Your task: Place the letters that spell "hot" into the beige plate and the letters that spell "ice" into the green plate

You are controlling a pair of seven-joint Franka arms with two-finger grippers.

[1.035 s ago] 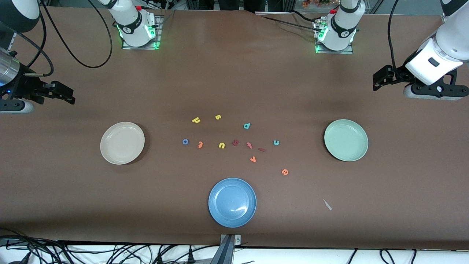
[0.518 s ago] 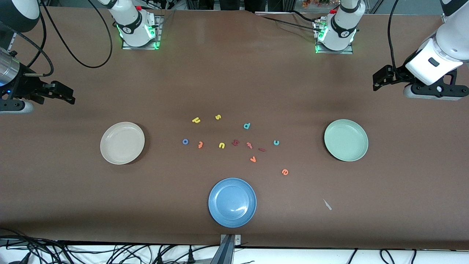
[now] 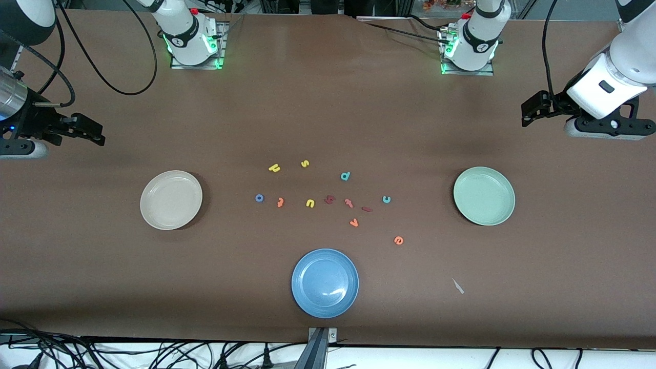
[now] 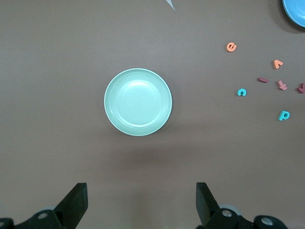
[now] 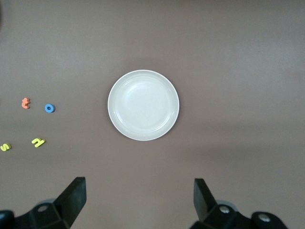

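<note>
Front view, three plates (image 3: 171, 223), twelve foam letters (image 3: 310, 203), two tools parted

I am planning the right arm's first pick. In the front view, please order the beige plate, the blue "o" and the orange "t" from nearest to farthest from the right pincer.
From the right pincer, open, at its own end of the table:
1. beige plate, at the right arm's end.
2. blue "o", start of the letter row.
3. orange "t", beside the "o", toward the left arm's end.
</note>
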